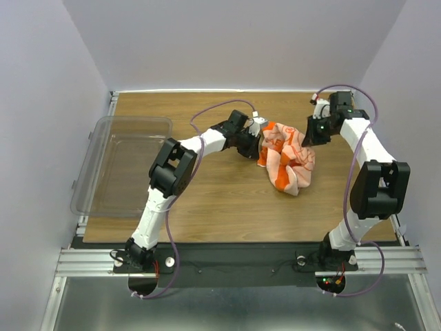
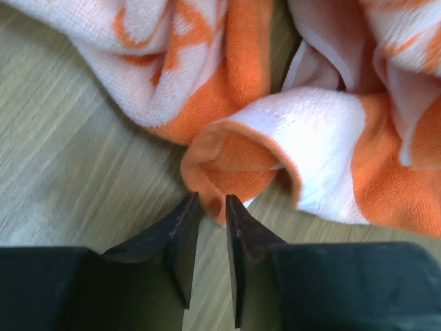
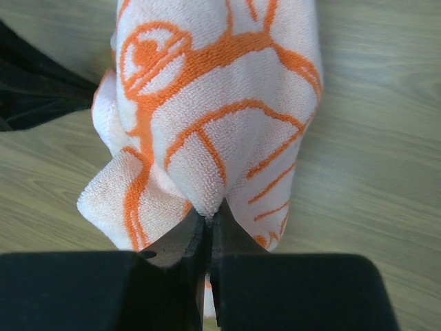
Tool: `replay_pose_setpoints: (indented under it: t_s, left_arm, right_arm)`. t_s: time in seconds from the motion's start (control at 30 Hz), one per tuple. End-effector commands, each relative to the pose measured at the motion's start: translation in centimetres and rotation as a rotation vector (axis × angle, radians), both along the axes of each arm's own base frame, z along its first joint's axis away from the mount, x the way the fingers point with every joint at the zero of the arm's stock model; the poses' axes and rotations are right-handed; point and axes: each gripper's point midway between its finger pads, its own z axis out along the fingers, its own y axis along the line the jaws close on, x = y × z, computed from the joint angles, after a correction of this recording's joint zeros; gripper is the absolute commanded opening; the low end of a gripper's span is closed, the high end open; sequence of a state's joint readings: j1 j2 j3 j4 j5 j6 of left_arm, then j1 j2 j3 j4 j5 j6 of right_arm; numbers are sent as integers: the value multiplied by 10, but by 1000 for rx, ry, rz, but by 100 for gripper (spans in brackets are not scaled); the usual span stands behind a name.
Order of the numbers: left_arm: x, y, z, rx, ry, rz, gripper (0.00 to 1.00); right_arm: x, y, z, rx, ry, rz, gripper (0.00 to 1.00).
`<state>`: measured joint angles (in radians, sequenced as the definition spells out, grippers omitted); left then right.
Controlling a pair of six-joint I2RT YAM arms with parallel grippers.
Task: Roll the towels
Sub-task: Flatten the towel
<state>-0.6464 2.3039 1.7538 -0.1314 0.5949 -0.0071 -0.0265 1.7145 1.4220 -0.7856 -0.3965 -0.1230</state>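
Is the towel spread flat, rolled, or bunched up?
Bunched up: the towel lies in a crumpled heap on the table, neither flat nor rolled.

Towel [image 2: 324, 138] edges (top, right) apparently cropped.

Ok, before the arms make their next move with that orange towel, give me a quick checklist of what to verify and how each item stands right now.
1. Right gripper pinching the towel: ok, fabric is clamped between its tips.
2. Left gripper gripping the towel: not ok, jaws narrowly apart at an orange fold.
3. Towel flat enough to roll: not ok, it lies crumpled in a heap.
4. Towel apart from the clear plastic tub: ok.
5. Towel fully on the table: not ok, the right gripper holds part of it up.
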Motion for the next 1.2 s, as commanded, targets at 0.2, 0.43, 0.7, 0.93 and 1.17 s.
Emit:
replay_pose_setpoints:
  t_s: [0.2, 0.43, 0.7, 0.93, 1.17]
  left_arm:
    - [-6, 16, 95, -69, -210, -36, 0]
    - [-13, 13, 92, -70, -186, -22, 55]
    - [-1, -27, 57, -90, -126, -81, 66]
    - [-28, -49, 77, -259, -93, -203, 67]
    - [-42, -74, 69, -304, -19, -251, 68]
  right_arm:
    - [21, -61, 39, -21, -109, -110, 0]
    - [13, -50, 25, 48, -65, -87, 1]
    - [10, -49, 21, 53, -50, -92, 1]
    - [14, -48, 17, 70, -32, -102, 1]
    - [16, -48, 19, 71, -36, -104, 1]
